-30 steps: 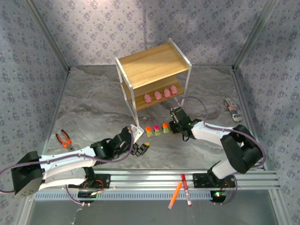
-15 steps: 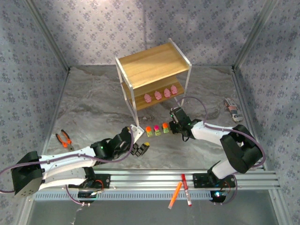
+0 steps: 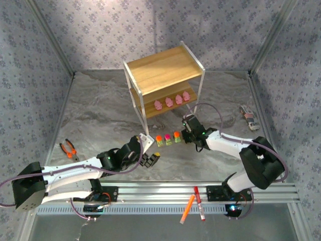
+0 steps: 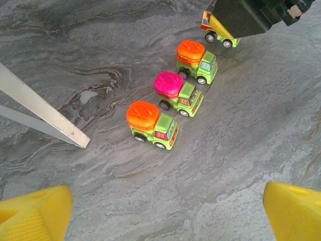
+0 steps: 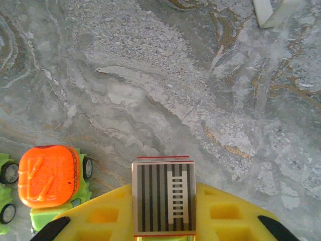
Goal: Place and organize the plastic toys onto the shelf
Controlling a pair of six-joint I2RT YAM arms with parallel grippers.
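- Top external: the right gripper point(image 3: 186, 131) sits at the right end of the truck row point(image 3: 167, 138), frame centre, barely shifted from a second ago; four pink pigs point(image 3: 173, 100) already line the lower board of the shelf point(image 3: 165, 75); the left gripper point(image 3: 152, 158) hovers lower left of the row
- Left wrist: its fingers point(image 4: 35, 211) stand wide and empty; three trucks run diagonally mid-frame, and the fourth truck point(image 4: 220, 36) is upper right under the right gripper
- Right wrist: the fingers point(image 5: 225, 216) have narrowed onto the fourth truck point(image 5: 163, 196), bottom centre, so its lift to the shelf looks ready to begin
- Grey marbled surface point(image 3: 100, 110), patterned cloth walls point(image 3: 90, 30); pliers point(image 3: 68, 149) at left, marker pens point(image 3: 193, 203) at bottom
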